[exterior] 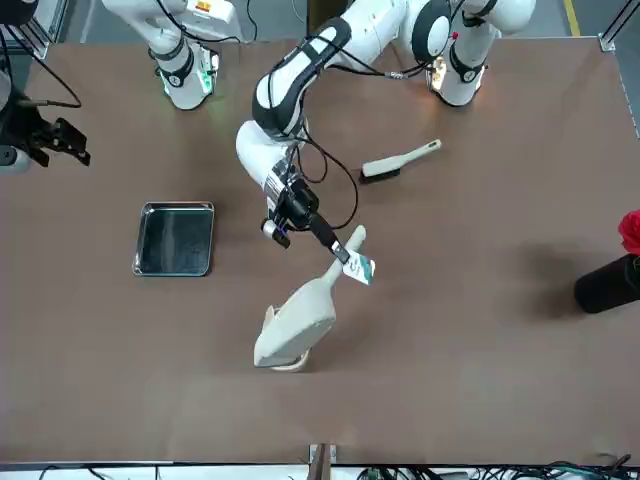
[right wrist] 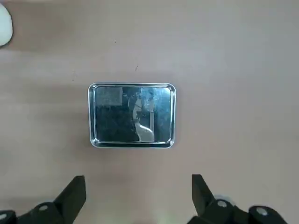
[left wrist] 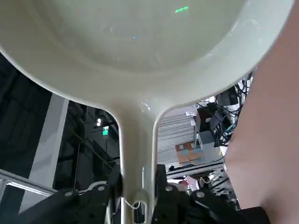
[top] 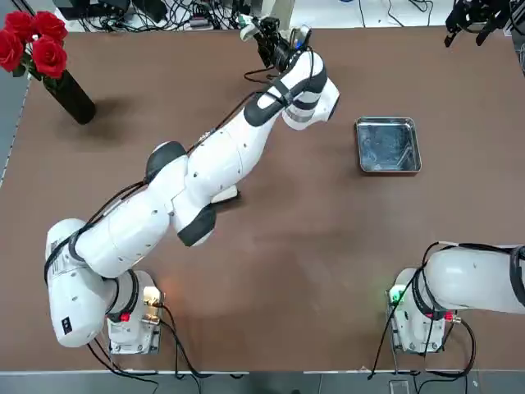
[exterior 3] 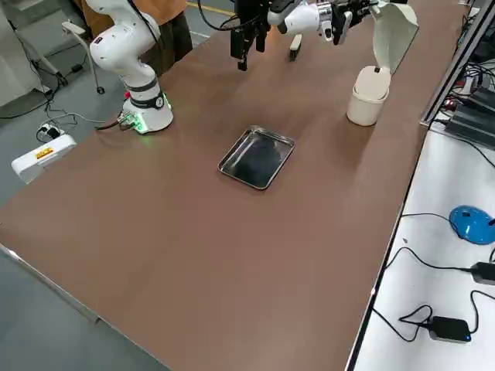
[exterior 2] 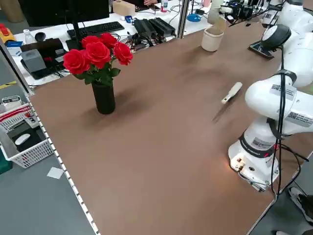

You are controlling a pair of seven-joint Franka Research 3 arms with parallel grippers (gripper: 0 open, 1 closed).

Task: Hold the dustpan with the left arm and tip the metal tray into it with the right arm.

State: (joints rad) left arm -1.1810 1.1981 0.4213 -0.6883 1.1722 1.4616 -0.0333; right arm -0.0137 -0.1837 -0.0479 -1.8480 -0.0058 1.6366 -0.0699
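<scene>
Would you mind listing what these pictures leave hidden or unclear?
- Top view: the dustpan is almost wholly hidden behind the left arm's wrist.
- Metal tray: glare and reflections; whether anything lies in it is unclear.
- Top view: the right gripper is cut off by the edge.
- Front view: the hand brush bristles are too small.

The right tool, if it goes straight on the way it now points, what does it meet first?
Probably the bare table just short of the metal tray; the open right tool points down, depth unclear.

The left arm (top: 205,164) hides most of the brush (top: 225,195) in the top view.
</scene>
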